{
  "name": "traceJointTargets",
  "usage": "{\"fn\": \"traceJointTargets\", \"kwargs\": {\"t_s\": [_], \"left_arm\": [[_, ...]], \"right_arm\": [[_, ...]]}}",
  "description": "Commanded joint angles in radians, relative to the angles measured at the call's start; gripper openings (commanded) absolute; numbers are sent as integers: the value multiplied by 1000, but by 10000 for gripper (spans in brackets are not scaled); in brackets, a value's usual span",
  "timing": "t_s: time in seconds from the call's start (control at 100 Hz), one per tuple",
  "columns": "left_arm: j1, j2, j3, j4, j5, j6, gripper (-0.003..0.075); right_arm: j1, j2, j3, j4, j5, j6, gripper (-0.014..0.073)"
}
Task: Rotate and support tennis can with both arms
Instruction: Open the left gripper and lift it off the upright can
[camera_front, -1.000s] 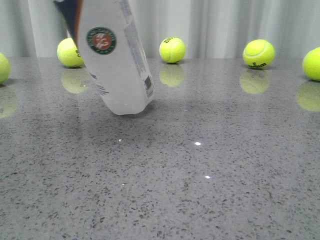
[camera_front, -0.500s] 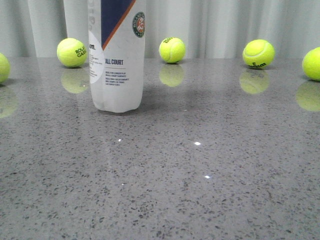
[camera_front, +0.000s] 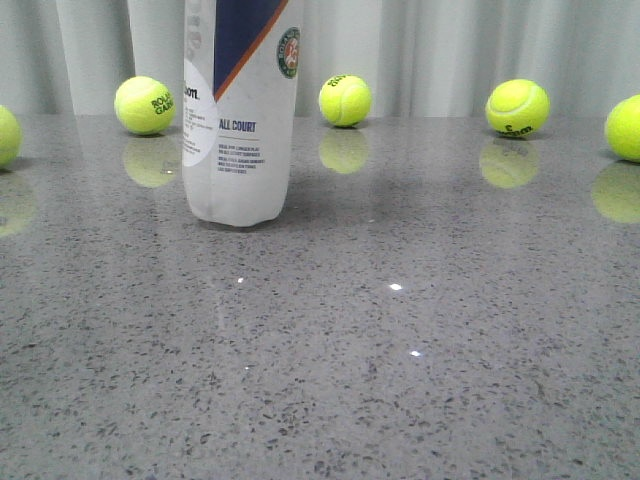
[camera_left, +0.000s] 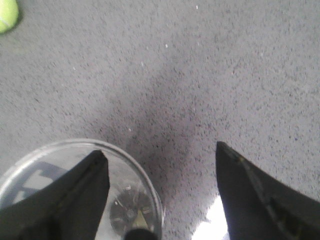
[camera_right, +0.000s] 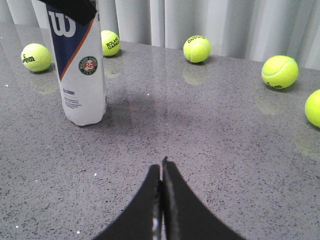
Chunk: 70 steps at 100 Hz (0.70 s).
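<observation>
The tennis can (camera_front: 239, 110) is standing upright on the grey speckled table (camera_front: 400, 350), left of centre in the front view, its base resting on the surface and its upper part running out past the top edge of that picture, so the rim and whatever is above it are not showing there. The right wrist view is giving more: the navy panel with the white W, the orange stripe and the round emblem are all facing that camera, and a black blocky part is sitting over the top of the can, itself cut off by the frame. The left wrist view is looking straight down into the can's open silver-rimmed mouth (camera_left: 150, 195), and the left gripper (camera_left: 162, 165) is showing its fingers spread wide, one finger (camera_left: 75, 195) lying over the mouth while the other is hanging over bare table beside it; whether that finger is touching the rim is hard to tell. The right gripper (camera_right: 161, 175) is sitting well apart from the can, high over the table, its fingers pressed together with nothing between them. Yellow-green tennis balls (camera_front: 345, 99) are lying along the far edge before a pale curtain (camera_front: 450, 50), two of them cropped at the sides of the front view
</observation>
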Motion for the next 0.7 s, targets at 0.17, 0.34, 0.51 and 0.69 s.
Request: {"fn": "traceJointTargets", "kwargs": {"t_s": [0.17, 0.34, 0.51, 0.69], "left_arm": [[-3, -117, -27, 13, -158, -33, 138], [-3, -187, 52, 20, -263, -43, -14], [-3, -294, 226, 107, -416, -142, -19], [-3, -412, 443, 112, -556, -164, -19]], "right_arm": [[-4, 10, -24, -10, -71, 0, -60], [-4, 10, -24, -10, -71, 0, -60], [-4, 10, -24, -10, -71, 0, -60], [-4, 10, -24, -10, -71, 0, -60]]}}
